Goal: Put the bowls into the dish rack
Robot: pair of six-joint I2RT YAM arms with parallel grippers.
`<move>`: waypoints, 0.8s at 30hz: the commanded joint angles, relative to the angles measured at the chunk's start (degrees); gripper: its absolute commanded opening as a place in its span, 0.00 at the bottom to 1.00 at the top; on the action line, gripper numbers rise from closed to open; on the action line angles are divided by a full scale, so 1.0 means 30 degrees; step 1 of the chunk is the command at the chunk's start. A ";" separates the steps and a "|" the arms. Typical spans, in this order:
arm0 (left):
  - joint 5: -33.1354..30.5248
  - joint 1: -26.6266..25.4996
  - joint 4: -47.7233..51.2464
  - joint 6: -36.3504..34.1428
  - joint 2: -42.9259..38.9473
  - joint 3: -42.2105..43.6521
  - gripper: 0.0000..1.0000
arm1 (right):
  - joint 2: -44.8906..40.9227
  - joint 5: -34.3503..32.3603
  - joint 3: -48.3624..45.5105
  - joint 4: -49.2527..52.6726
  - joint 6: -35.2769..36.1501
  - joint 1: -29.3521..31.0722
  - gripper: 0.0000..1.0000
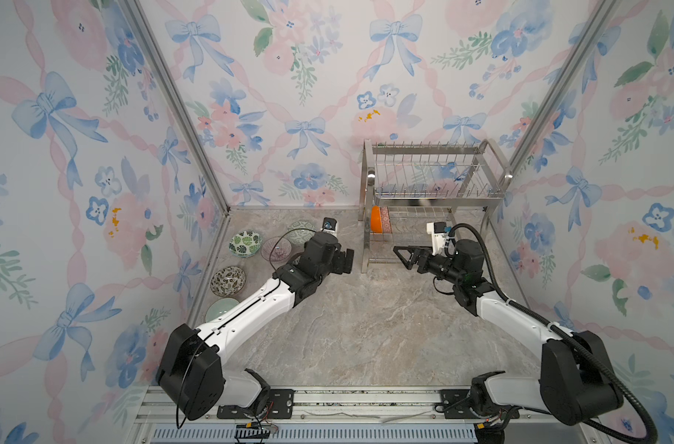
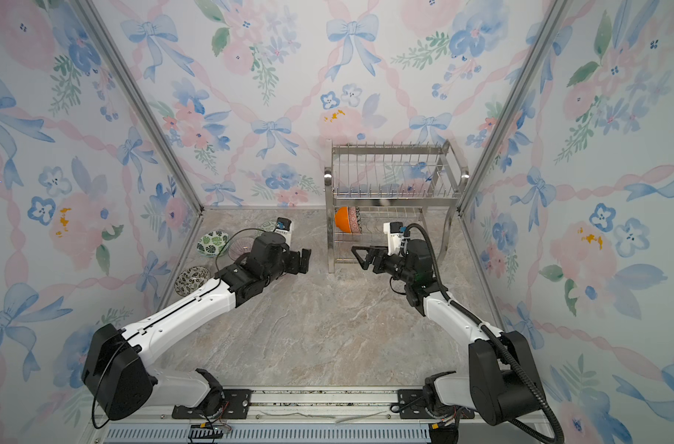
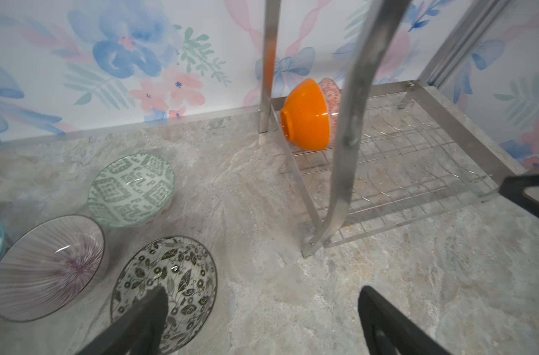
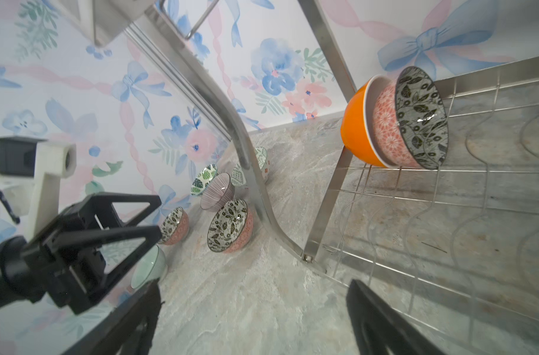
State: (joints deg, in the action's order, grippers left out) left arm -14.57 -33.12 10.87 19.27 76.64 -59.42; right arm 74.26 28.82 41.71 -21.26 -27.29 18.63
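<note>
Currently the left claw (image 1: 345,261) (image 3: 263,292) is hanging over the grey marble-patterned tabletop (image 1: 366,326), its jaws standing wide with nothing between them. Facing it and well apart, the right claw (image 1: 402,256) (image 4: 254,285) is likewise standing wide and carrying nothing. It is hovering at the front edge of the lower tier of the two-tier stainless-steel wire dish rack (image 1: 431,173).

Nearest the left claw, a round ceramic dark-leaf bowl with a pink outside (image 3: 176,270) (image 4: 230,226) is sitting upright on the tabletop, with one finger (image 3: 139,322) overlapping it in the left wrist view. Just beyond it, a round purple-lined bowl (image 3: 47,267) and a round green geometric bowl (image 3: 131,189) are sitting upright, nearly touching. A round green-leaf bowl (image 1: 245,243) is sitting just past the purple-lined one, farther from the claw. Behind the left claw, alongside its arm, a second dark-leaf bowl (image 1: 228,280) and a plain pale-green bowl (image 1: 222,309) are resting upright near the side wall.

Ahead of the right claw, deeper in the lower tier by the rack's rear leg, two bowls are standing on edge, nested together. An orange bowl with a white inside (image 4: 354,129) is holding a third dark-leaf bowl (image 4: 422,120) with a pink-patterned outside.
</note>
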 commanded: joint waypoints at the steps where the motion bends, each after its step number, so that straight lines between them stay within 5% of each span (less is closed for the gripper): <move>1: 0.1313 0.1823 0.2091 0.1472 -0.1119 0.0974 0.98 | -0.1174 -0.3939 0.1034 0.5003 0.3982 0.1984 0.96; 6: 0.0653 0.4262 0.4017 0.1933 -0.2244 0.1333 0.98 | -0.1433 -0.8297 0.1839 0.7201 0.5884 0.4493 0.97; 10: 0.2753 0.6324 0.4489 0.2721 -0.2085 0.1911 0.98 | -0.1014 -1.0676 0.2214 0.7921 0.6638 0.6053 0.97; 19: 0.6460 0.7825 0.3721 0.4211 0.1420 0.1322 0.98 | -0.0292 -1.4368 0.2473 0.8257 0.7376 0.8513 0.97; 24: 0.6768 0.7891 0.3423 0.4416 0.3835 0.0142 0.96 | -0.0307 -1.5292 0.2779 0.8546 0.7611 0.9204 0.96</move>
State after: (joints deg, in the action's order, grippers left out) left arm 2.52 -9.91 22.26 31.07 86.04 -56.49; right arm 73.12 -12.93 47.37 2.63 -6.20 45.17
